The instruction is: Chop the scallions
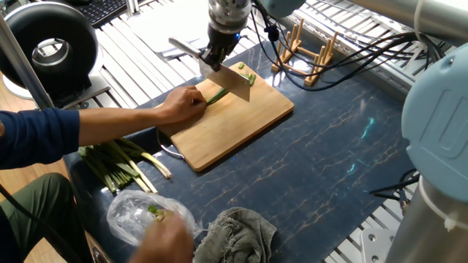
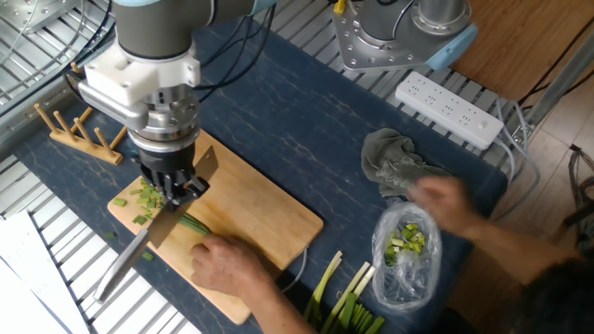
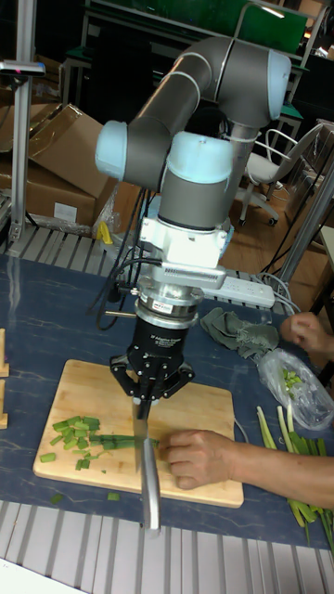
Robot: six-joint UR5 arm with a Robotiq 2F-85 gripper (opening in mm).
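the scallions (image 3: 119, 438) lie on the wooden cutting board (image 3: 204, 408) right under my gripper (image 3: 151, 388): a few thin green stalks running across the board, with a scatter of short cut bits (image 2: 144, 198) on the far side of my blade from the person. my fingers are clamped on the handle of a cleaver (image 2: 165, 223), whose blade hangs tilted just above the stalks; in the tall fixed view the blade sits edge-on in front of me and the handle reaches past the board's front edge.

just beside the blade, on the uncut side, a person's hand (image 3: 198, 458) presses the stalks down on the board. two loose green bits lie off the board on the dark tabletop.

past that hand, beyond the board's end, a thicker bundle of green onions with white bases (image 1: 121, 162) rests on the table. farther out still sits a clear plastic bag (image 2: 406, 251), open at the top, holding pale green-white chopped chunks; the person's other hand (image 2: 444, 204) is at the bag's mouth. a crumpled grey rag (image 2: 400, 168) lies next to the bag.

on my other side, off the board's far end, a wooden peg rack (image 1: 305, 45) stands on the table. a white power strip (image 2: 448, 109) lies along the table edge behind the rag.
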